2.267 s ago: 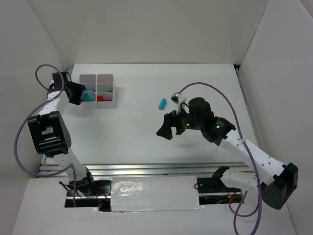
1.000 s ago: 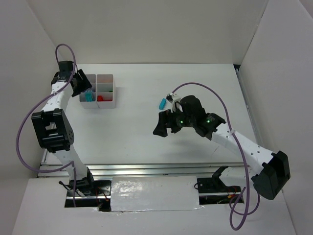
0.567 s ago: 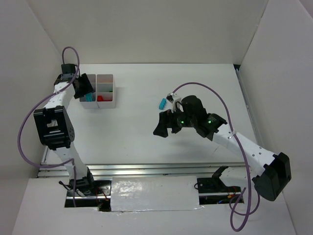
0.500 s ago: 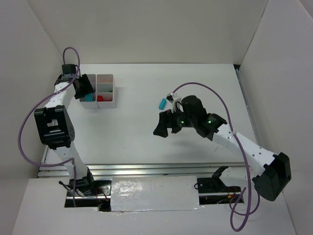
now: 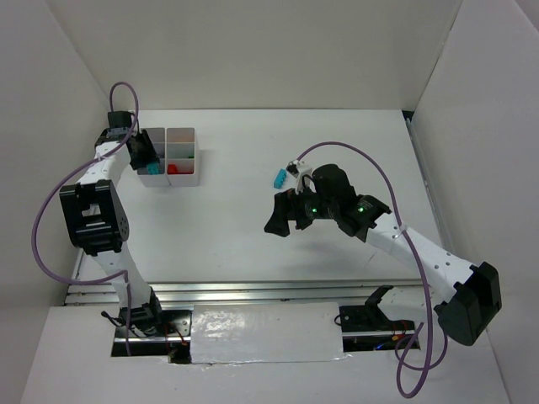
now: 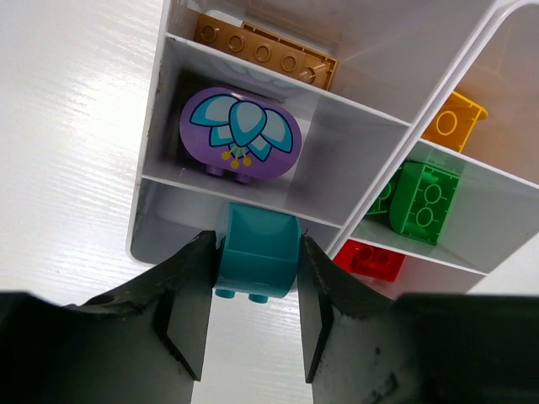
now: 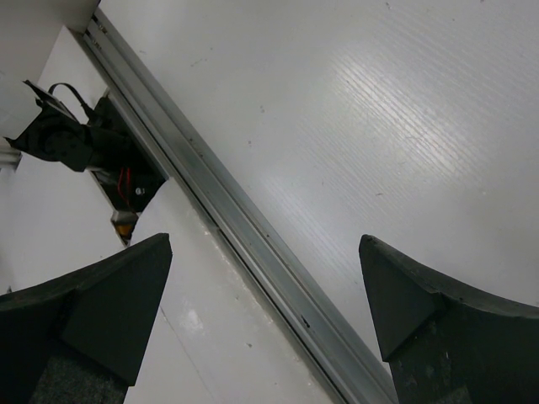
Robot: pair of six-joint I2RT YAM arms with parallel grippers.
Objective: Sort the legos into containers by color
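**Teal lego held at tray; release not yet made**

The left gripper (image 6: 255, 269) is closed on a teal lego (image 6: 258, 246), which is clamped by its sides between the two fingers. The piece is held at the near-left compartment (image 6: 181, 215) of the white tray (image 6: 152, 160), on the side toward the centre divider. Whether it touches a wall cannot be told. Where that compartment's floor is visible, it is bare.

The next cell in the same column is occupied by a purple oval piece (image 6: 242, 135) and the far one by a brown plate (image 6: 265, 57). In the other column a red piece (image 6: 370, 259), a green piece (image 6: 421, 198) and a yellow-orange piece (image 6: 455, 122) are seen, one colour to a cell.

The step in hand is judged to be the placing of the teal lego, with the fingers only just closed on it. The piece should be centred over the cell before the fingers are parted. The fit is close, so an offset could leave the piece perched on a divider.

The right gripper (image 7: 265, 278) is spread wide with nothing between its fingers, above the table (image 5: 354, 143). A second teal lego (image 5: 279, 178) lies on the table near it, not touched. It is judged to be the next pick-up, bound for the same compartment.
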